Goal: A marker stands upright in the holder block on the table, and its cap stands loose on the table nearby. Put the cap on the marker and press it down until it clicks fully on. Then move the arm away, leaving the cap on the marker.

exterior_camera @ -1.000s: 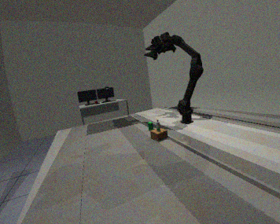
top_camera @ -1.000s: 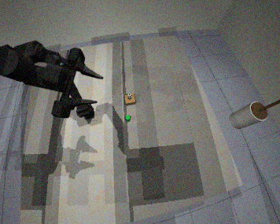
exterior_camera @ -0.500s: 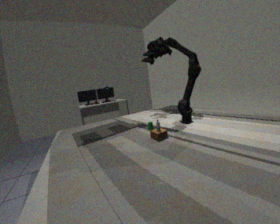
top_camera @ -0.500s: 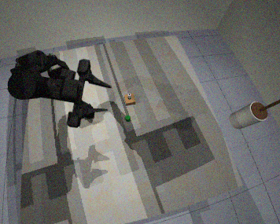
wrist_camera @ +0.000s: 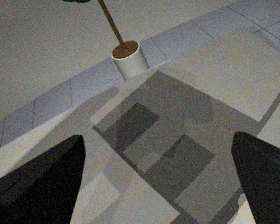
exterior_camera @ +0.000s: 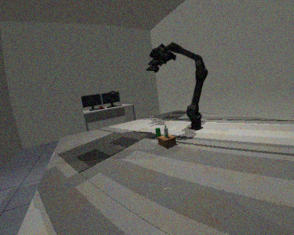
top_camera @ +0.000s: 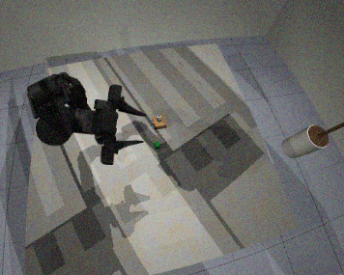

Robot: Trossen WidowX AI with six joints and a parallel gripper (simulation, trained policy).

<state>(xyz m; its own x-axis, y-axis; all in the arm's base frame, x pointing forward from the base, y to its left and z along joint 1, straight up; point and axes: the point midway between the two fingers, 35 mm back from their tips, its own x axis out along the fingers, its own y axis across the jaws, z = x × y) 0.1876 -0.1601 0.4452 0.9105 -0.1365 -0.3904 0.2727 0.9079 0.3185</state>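
Marker (top_camera: 158, 118) (exterior_camera: 166, 131) upright, pale; cap (top_camera: 157, 145) (exterior_camera: 158, 132) green, off.

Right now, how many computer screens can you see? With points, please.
2. The left screen (exterior_camera: 92, 101) and the right screen (exterior_camera: 111, 98) stand side by side on the far desk (exterior_camera: 106, 115), by the back wall.

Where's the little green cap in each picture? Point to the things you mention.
Top: the green cap (top_camera: 157, 145) (exterior_camera: 158, 132) is near the middle, just below the orange-brown block (top_camera: 159, 123) (exterior_camera: 167, 141).
Exterior: near the middle, left of the block.
Wrist: not in it.
Shared landmark: the dark squares on the tabletop (top_camera: 240, 199) (exterior_camera: 221, 190) (wrist_camera: 220, 75).
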